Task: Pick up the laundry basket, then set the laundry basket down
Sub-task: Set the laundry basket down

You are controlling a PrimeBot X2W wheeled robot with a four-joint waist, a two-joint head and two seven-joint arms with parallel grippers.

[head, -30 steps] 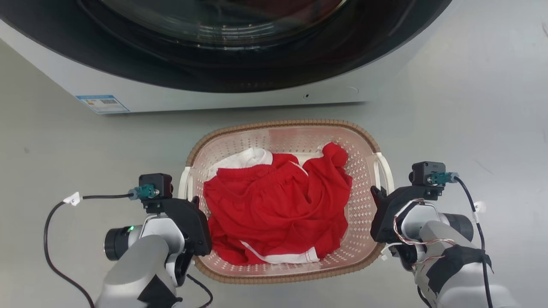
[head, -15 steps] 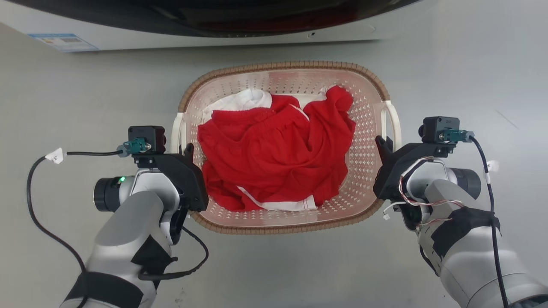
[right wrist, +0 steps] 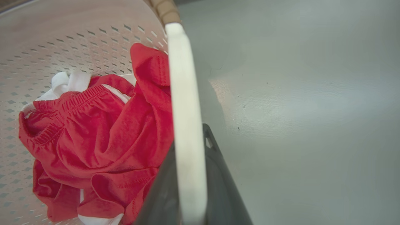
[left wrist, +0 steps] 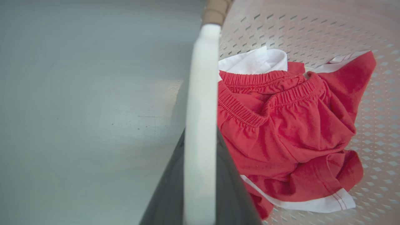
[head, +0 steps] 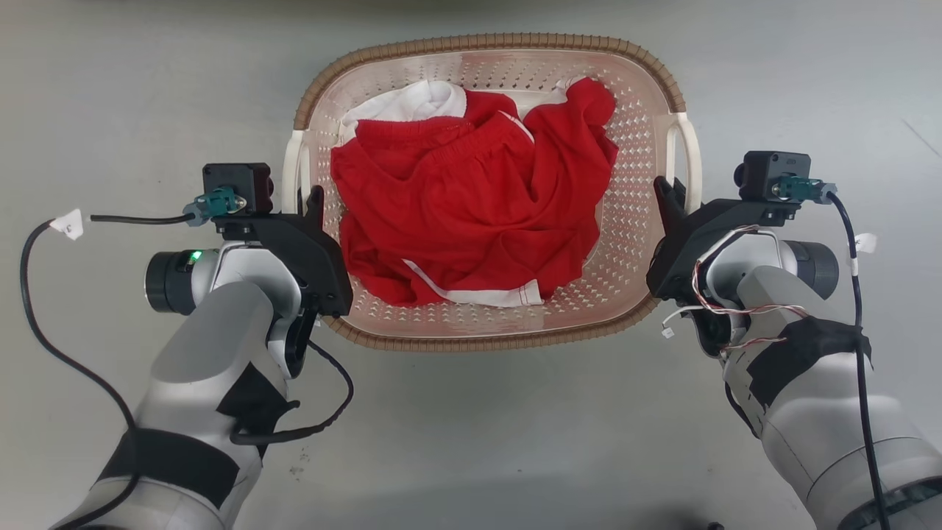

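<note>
Clamping left end effector (head: 313,200) and right end effector (head: 666,193) tight onto white handles (head: 292,168). Gripping cream perforated plastic laundry basket (head: 486,41), brown-rimmed.

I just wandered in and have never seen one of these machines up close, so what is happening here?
A two-armed robot is gripping a laundry basket from both sides. Its left tool is closed on the white left handle and its right tool on the white right handle; each wrist view shows a handle clamped in that tool. Red clothes with white trim lie inside. Below is a grey floor; whether the basket is lifted off it cannot be told.
</note>
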